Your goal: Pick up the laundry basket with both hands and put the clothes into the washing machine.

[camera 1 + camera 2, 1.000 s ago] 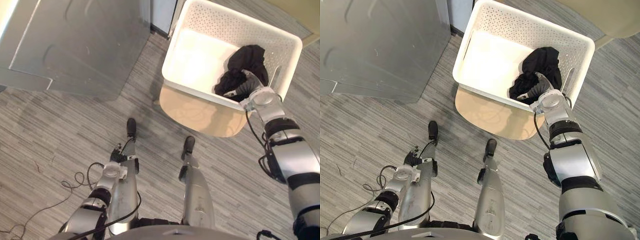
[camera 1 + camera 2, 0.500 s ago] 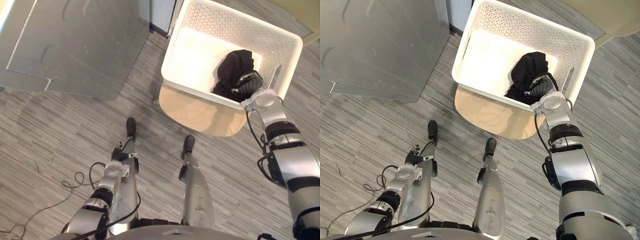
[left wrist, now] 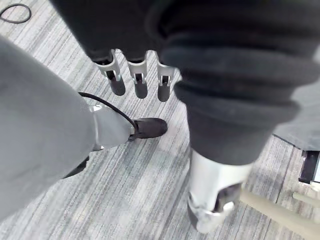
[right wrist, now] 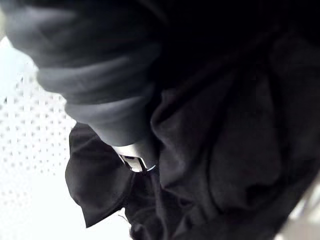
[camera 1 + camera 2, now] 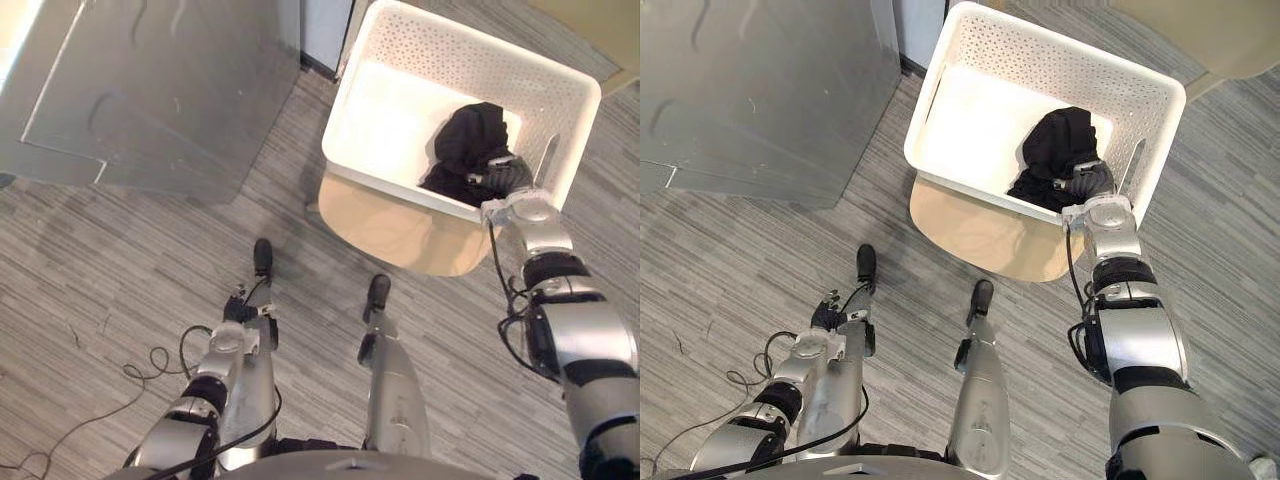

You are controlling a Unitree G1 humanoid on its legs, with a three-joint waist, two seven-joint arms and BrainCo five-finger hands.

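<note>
In the white laundry basket (image 5: 400,110), which sits on a round tan stool (image 5: 400,235) at the far right of the scene, the robot's right hand (image 5: 507,175) is pressed into a bunched heap of black clothes (image 5: 470,145). The clothes lie against the basket's right-hand near wall. From the wrist camera we see dark cloth folded close round the hand, and we cannot tell whether it has a grip on the fabric or merely rests in it. The left hand (image 3: 138,82) hangs low at the robot's near left side above the grey striped floor (image 5: 120,260), its fingers straight and relaxed, holding nothing. A grey metal panel (image 5: 150,90) stands at the far left, close beside the basket.
</note>
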